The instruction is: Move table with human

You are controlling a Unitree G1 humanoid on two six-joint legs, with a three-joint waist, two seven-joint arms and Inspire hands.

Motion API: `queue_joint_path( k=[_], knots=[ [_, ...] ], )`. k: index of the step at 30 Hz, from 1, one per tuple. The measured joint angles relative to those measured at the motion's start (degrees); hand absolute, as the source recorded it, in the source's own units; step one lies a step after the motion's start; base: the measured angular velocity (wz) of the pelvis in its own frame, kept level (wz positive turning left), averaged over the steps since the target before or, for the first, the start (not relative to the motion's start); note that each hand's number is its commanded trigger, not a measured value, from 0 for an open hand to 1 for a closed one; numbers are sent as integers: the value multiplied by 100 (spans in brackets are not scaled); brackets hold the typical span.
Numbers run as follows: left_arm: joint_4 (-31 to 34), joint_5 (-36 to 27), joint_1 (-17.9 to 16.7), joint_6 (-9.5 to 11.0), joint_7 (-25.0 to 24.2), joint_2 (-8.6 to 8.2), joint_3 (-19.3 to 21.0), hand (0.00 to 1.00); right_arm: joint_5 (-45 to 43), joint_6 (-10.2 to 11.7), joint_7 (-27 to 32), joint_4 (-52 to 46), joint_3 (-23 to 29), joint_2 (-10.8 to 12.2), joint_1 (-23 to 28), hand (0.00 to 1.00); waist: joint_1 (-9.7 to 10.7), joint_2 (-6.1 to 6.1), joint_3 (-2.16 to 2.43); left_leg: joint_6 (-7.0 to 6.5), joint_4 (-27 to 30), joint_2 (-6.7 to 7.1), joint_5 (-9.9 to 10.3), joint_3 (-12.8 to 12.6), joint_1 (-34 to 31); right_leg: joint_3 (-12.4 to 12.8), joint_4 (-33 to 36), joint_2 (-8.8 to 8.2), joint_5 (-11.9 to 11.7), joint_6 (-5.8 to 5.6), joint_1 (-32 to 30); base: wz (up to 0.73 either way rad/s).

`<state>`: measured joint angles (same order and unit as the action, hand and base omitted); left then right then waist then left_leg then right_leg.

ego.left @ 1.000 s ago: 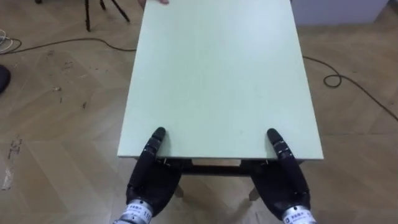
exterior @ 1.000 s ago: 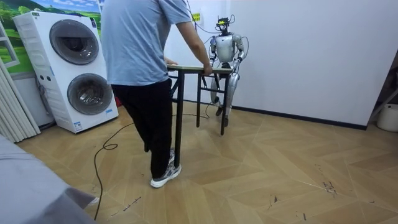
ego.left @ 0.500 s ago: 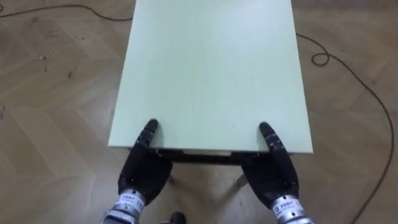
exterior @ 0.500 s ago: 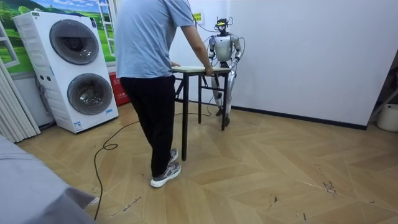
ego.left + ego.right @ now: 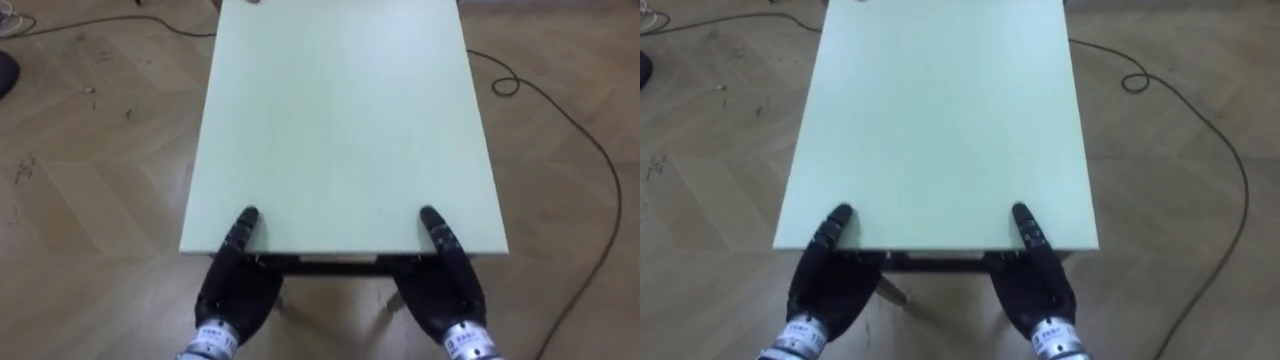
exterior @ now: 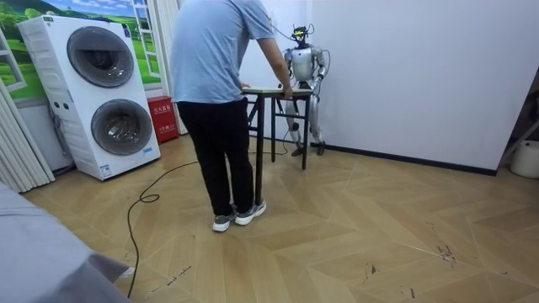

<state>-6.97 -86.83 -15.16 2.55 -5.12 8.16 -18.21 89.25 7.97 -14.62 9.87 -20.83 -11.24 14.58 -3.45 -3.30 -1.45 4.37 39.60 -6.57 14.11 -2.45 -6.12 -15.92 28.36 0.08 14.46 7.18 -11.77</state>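
Over by the white wall, the table has shifted toward the room view's right since a second ago. The person has followed it, and both feet still stand close together on the wooden floor. The washing machines are off to the person's left. The robot stands at the far end, near the wall, and its feet have moved back a little too.

Now the table itself. It sits between the two of them. Its long axis runs straight from the robot to the person, one short end to each. From the robot's head the pale top stretches away lengthwise, with the near short edge square across the bottom of the view. The person leans over the far end with an arm down to the top.

On to the hands, and they sit as they did before. The left hand is at the near left corner and the right hand at the near right corner. Each lays a dark thumb flat on the top, just inside the edge, pointing away from the robot. The backs of both hands show below the edge. The rest goes under the board, so I cannot tell how tightly either hand is closed on it.
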Motion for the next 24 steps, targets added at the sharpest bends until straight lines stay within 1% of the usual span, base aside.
queue_joint_path(
  k=[1,2,3,4,5,6,7,8,9,10,11,12,13,14,15,16,17,18,19,20,21,22,23,24],
  knots=[
    [10,7,3,-1,1,7,-17,100,10,79,-5,-1,-29,4,24,100,22,12,19,46,-670,79,-20,44,259,227,-147,9,-161,4,-35,42],
    [23,28,25,0,0,7,-6,100,20,89,-9,-6,-30,12,6,100,14,16,21,60,-949,101,-30,52,367,274,-208,-17,-226,6,-60,4],
    [28,27,68,10,-1,-13,24,100,31,91,-7,-8,-44,-4,-77,100,-32,4,14,74,-1329,108,-20,14,506,126,145,-123,-266,-5,-294,-17],
    [14,10,78,55,-1,-122,63,100,85,95,85,-10,-143,-48,-203,100,11,-30,-70,150,-1557,77,71,-92,717,247,1563,-329,-430,22,-947,-12],
    [-35,-37,72,95,-5,-163,57,100,147,111,138,-10,-214,-107,-230,100,114,-78,-129,130,-1568,-13,186,-179,862,357,2165,-258,-405,16,-1363,21],
    [-40,-57,-4,196,-47,-129,11,100,157,202,166,-14,-304,-127,-203,100,200,-318,50,68,-1465,-268,664,-220,802,615,1494,207,-261,-219,-1748,47],
    [170,-113,41,267,-76,154,-3,100,73,287,130,-99,-346,84,-204,100,220,4,-19,123,-1034,-187,1169,-220,613,688,371,164,-960,111,-1967,37],
    [68,-141,132,299,-128,105,-9,100,58,317,125,-116,-334,44,-250,100,183,-135,-56,159,-653,-276,1489,-121,466,449,644,140,-895,-93,-2060,-8],
    [25,-145,144,335,-66,-9,18,100,52,306,135,-6,-358,-15,-432,100,139,-257,-37,104,-59,-196,1745,121,91,131,520,137,-966,236,-2145,-39],
    [22,-168,142,339,-70,-58,17,100,7,296,135,24,-350,-38,-532,100,171,-243,-41,88,74,58,1752,223,-84,-54,360,10,-1075,312,-2170,-27],
    [21,-172,152,330,-70,-82,1,100,-8,284,135,23,-334,-56,-540,100,193,-241,-37,75,22,157,1732,242,-127,-203,253,-68,-1140,338,-2136,11],
    [2,-172,181,325,-68,-104,-21,100,0,281,133,20,-314,-73,-534,100,261,-237,-29,6,-215,234,1715,135,-112,-418,12,-143,-1294,358,-2045,54],
    [-69,-172,253,333,-68,-92,-41,100,45,257,134,34,-296,-57,-510,100,401,-185,-28,-75,-499,236,1713,85,-112,-554,-240,-226,-1456,330,-1936,60],
    [-149,-170,298,340,-68,-99,-70,100,56,259,134,37,-278,-51,-461,100,440,-156,-14,-191,-649,250,1674,49,-95,-569,-372,-252,-1542,294,-1881,55],
    [-316,-128,332,340,-68,-130,-109,100,29,230,134,63,-217,-24,-318,100,459,-92,19,-327,-799,305,1530,-44,-31,-543,-685,-269,-1786,211,-1694,26],
    [-376,-125,263,321,-68,-130,-140,100,-43,168,134,62,-165,-13,-174,100,453,-49,50,-406,-916,354,1400,-108,43,-505,-1023,-284,-2028,146,-1504,14],
    [-376,-124,222,317,-69,-113,-161,100,-45,123,134,62,-139,-5,-116,100,459,-25,62,-440,-966,434,1346,-143,69,-445,-1175,-291,-2156,110,-1434,0],
    [-378,-124,151,319,-68,-100,-208,100,-89,51,134,62,-51,16,-14,100,472,22,85,-520,-1032,543,1237,-161,90,-348,-1399,-360,-2349,-3,-1341,0],
    [-387,-124,112,323,-67,-102,-270,100,-91,5,133,63,-26,7,53,100,495,40,77,-617,-1062,664,1146,-197,99,-254,-1522,-448,-2500,-241,-1277,0],
    [-397,-125,103,325,-67,-101,-288,100,-87,-15,133,65,-18,-8,68,100,511,45,74,-661,-1076,722,1101,-215,97,-218,-1580,-495,-2563,-451,-1259,5],
    [-405,-124,101,327,-50,-101,-304,100,-68,-61,135,70,24,-15,87,100,530,55,54,-738,-1123,775,1021,-256,90,-125,-1518,-563,-2585,-875,-1259,25],
    [-433,-89,104,326,-21,-111,-326,100,-37,-93,136,69,85,9,186,100,589,42,40,-754,-1117,719,959,-343,93,161,-804,-635,-2192,-810,-1326,43],
    [-431,-59,106,325,5,-106,-343,100,1,-94,135,66,87,24,248,100,620,54,34,-742,-1131,681,920,-384,97,320,-346,-675,-1830,-744,-1339,67],
    [-425,38,116,331,28,-99,-347,100,78,-79,117,65,76,43,334,100,642,129,39,-692,-1214,593,834,-577,100,460,492,-788,-1152,-729,-1311,58]
  ],
)
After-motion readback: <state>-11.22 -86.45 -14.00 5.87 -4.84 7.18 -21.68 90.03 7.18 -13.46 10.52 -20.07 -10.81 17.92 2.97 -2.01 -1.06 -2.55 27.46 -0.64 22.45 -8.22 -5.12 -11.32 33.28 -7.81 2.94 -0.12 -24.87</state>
